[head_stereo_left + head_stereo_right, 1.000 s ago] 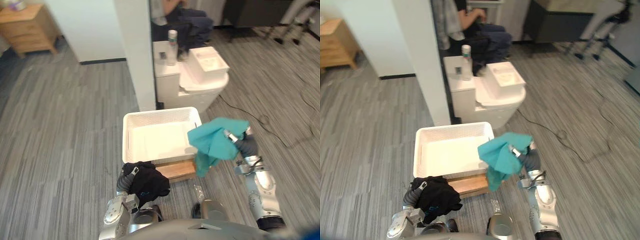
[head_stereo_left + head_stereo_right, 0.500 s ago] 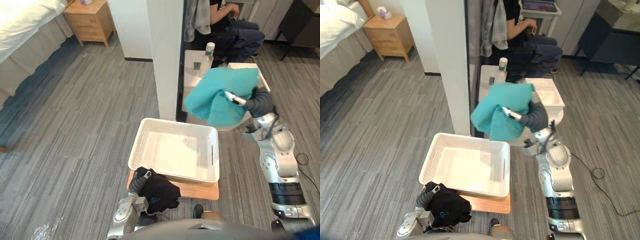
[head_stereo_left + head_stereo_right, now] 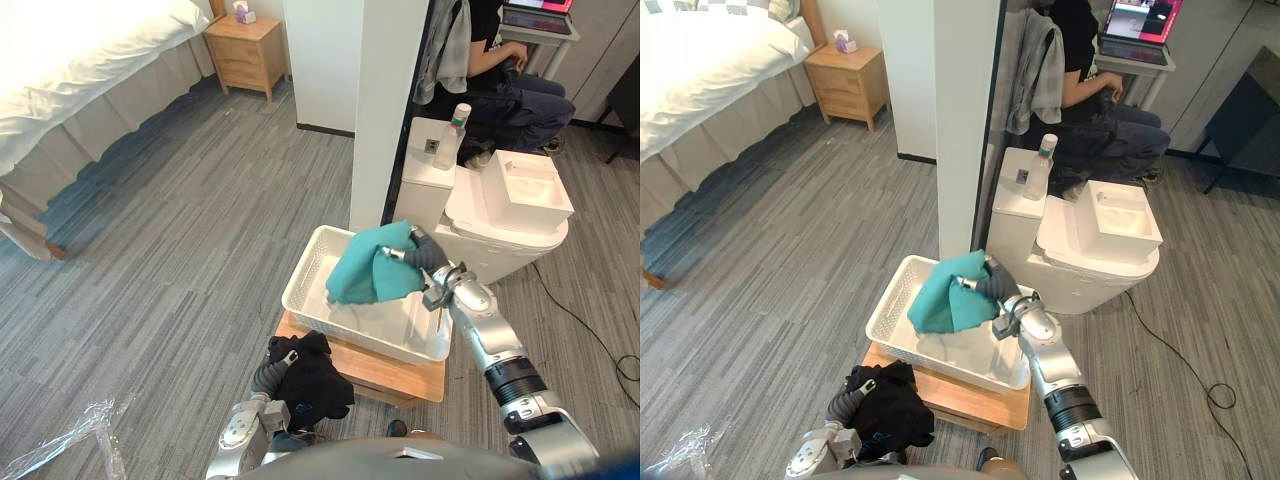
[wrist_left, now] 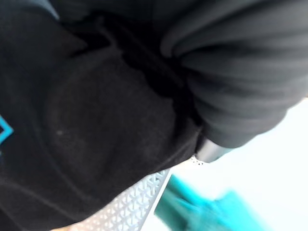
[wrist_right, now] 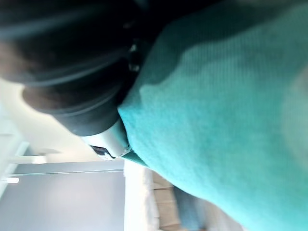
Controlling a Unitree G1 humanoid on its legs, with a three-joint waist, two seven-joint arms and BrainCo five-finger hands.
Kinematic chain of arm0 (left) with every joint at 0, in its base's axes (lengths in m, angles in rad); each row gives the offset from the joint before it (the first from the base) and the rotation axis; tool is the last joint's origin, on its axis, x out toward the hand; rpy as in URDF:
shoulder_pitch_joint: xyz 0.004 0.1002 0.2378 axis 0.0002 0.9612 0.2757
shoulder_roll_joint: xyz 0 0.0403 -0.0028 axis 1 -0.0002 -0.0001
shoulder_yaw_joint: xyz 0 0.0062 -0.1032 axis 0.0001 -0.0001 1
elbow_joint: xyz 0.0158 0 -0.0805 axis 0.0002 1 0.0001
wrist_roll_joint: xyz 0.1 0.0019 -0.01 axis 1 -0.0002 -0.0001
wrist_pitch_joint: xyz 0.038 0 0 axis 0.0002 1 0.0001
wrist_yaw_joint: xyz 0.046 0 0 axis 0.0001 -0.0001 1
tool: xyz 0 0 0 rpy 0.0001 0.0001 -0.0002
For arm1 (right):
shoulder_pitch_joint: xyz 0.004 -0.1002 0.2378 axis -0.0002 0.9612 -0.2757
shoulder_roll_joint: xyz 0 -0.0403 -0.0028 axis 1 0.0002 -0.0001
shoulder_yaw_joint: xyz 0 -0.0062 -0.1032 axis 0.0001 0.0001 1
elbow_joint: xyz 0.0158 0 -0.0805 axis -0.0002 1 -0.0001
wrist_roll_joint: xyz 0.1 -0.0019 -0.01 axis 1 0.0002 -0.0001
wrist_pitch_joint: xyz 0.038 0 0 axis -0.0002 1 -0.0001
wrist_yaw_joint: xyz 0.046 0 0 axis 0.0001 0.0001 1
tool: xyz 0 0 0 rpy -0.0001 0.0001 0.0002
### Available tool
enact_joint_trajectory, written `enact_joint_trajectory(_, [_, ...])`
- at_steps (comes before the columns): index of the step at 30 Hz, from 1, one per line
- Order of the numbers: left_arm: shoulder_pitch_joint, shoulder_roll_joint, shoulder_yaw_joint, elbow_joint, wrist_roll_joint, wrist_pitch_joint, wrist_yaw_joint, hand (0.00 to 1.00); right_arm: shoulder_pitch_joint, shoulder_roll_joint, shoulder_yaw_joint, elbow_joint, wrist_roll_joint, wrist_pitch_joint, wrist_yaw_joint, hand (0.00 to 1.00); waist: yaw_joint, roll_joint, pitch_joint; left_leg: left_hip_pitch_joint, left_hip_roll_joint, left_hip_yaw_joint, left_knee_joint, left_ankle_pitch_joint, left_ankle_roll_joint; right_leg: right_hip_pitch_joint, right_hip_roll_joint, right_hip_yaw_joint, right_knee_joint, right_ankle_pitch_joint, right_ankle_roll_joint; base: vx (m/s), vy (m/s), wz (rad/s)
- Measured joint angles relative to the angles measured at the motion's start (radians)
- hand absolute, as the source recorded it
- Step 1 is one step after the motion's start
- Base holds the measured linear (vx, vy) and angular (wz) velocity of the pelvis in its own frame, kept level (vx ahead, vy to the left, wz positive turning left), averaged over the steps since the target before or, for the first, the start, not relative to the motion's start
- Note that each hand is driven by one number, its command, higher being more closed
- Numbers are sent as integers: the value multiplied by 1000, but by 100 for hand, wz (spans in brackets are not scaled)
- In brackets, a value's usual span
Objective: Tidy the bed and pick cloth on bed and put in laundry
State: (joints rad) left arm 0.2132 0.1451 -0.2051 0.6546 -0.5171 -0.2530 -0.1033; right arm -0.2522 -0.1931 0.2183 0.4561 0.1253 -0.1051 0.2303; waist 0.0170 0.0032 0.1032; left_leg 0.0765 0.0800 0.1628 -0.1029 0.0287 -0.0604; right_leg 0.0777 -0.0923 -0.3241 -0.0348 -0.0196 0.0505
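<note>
My right hand (image 3: 425,262) is shut on a teal cloth (image 3: 368,270), holding it just above the white laundry basket (image 3: 312,276). That basket sits on a low wooden stand (image 3: 412,374) right in front of me. The teal cloth (image 5: 226,120) fills most of the right wrist view. My left hand (image 3: 272,367) is shut on a black cloth (image 3: 312,378), low and near the stand's front left corner. Up close, the black cloth (image 4: 82,120) covers the left hand, with the basket's mesh rim (image 4: 130,207) past it.
A white pillar (image 3: 385,100) rises behind the basket. A white toilet (image 3: 500,215) with a bottle (image 3: 456,123) and a white tub (image 3: 527,180) stands at the right. A seated person (image 3: 1090,95) is beyond. The bed (image 3: 70,70) and a wooden nightstand (image 3: 246,50) lie far left.
My right hand has moved left with the teal cloth, from beside the basket to just over it. The camera has shifted. The left hand still holds the black cloth.
</note>
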Motion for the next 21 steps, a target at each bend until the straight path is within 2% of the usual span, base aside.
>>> enact_joint_trajectory(2, [-6,-2,1,-5,-1,3,0,100,-8,1,-8,75,-22,-1,-47,100,-1,14,9,-23,-5,0,0,1,1,-13,-8,-18,-3,0,0,-46,36,22])
enact_joint_trajectory(6, [-31,-14,34,-38,-6,2,30,100,-127,-13,-78,242,-58,-3,-127,100,1,75,73,-83,-11,17,1,49,14,-70,-19,-31,9,25,3,-27,36,17])
enact_joint_trajectory(7, [-45,-17,47,-65,-12,-2,43,100,-178,-25,-109,290,-73,-7,-150,100,3,95,108,-95,-10,15,1,64,16,-85,-26,-37,16,37,5,0,37,11])
enact_joint_trajectory(8, [-63,-18,54,-78,-14,-6,50,100,-216,-43,-123,323,-74,-10,-163,0,8,109,134,-105,-12,16,6,80,25,-96,-32,-37,22,47,1,15,38,11])
enact_joint_trajectory(10, [-112,-18,71,-104,-26,-28,77,100,-312,-94,-140,401,-82,-15,-181,0,33,133,181,-136,-16,16,6,98,25,-135,-41,-38,48,49,0,16,29,11])
enact_joint_trajectory(15, [-170,-19,107,-190,-61,-64,108,100,-462,-154,-159,486,-112,-44,-202,0,47,157,249,-168,-18,15,7,106,27,-174,-52,-44,72,47,-2,7,13,4])
enact_joint_trajectory(21, [-201,-19,151,-285,-59,-73,126,100,-492,-181,-160,513,-243,-55,-243,0,49,161,264,-163,-18,16,6,106,27,-177,-54,-43,88,39,-6,0,0,0])
